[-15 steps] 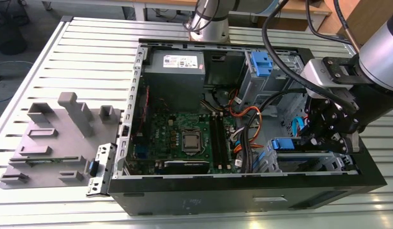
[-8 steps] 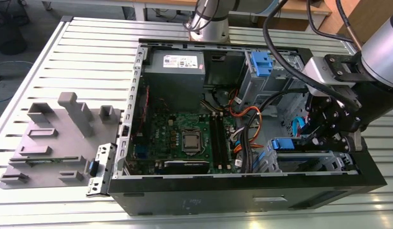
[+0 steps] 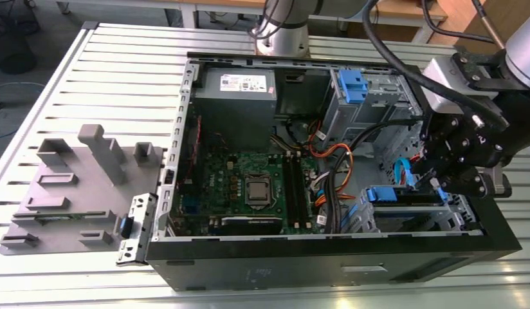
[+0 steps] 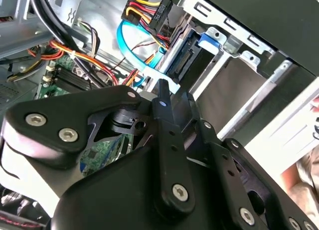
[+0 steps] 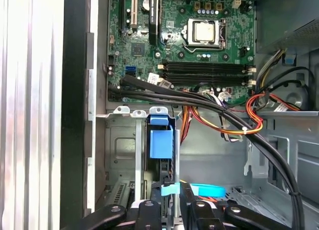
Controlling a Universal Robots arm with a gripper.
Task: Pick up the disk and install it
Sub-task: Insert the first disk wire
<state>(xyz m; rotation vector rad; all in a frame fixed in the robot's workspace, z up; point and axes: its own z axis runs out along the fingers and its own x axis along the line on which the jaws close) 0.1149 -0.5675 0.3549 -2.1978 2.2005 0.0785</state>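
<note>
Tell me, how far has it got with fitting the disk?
Far along, it seems. Done: the disk sits in the drive bay of the open case. In hand: the gripper is right at its end. Left: I cannot tell whether it is pushed fully home.

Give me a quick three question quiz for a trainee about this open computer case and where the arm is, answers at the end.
1. True or false: the disk, with its blue bracket, sits inside the computer case, not out on the table.
2. Multiple choice: the gripper is nearest to
A. the power supply
B. the lower drive cage
C. the grey fixture on the table
3. Short answer: what colour is the flat data cable that loops close to the gripper?

Key: 1 true. 2 B. 3 light blue.
</note>
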